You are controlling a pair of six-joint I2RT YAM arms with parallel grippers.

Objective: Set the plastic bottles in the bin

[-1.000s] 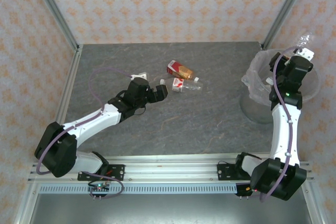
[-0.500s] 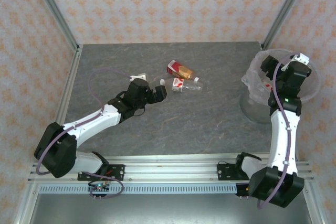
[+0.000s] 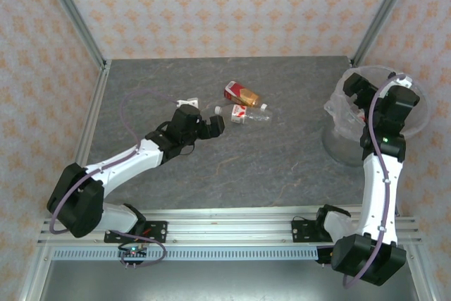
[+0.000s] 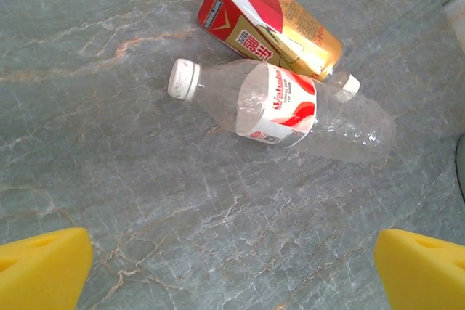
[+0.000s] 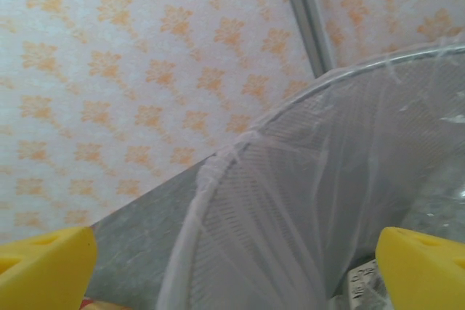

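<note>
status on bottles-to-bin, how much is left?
Done: a labelled item lies inside the bin, likely a bottle. In hand: nothing. The right fingers are open above the bin, and the left fingers are open, facing the clear bottle. Left: that one and the red-gold bottle, side by side on the table.

On the table (image 3: 282,167), one plastic bottle (image 3: 251,113) lies touching a second bottle (image 3: 242,94) behind it, the left gripper (image 3: 211,125) just left of them, the right gripper (image 3: 357,91) above the bin (image 3: 338,147) far right.
</note>
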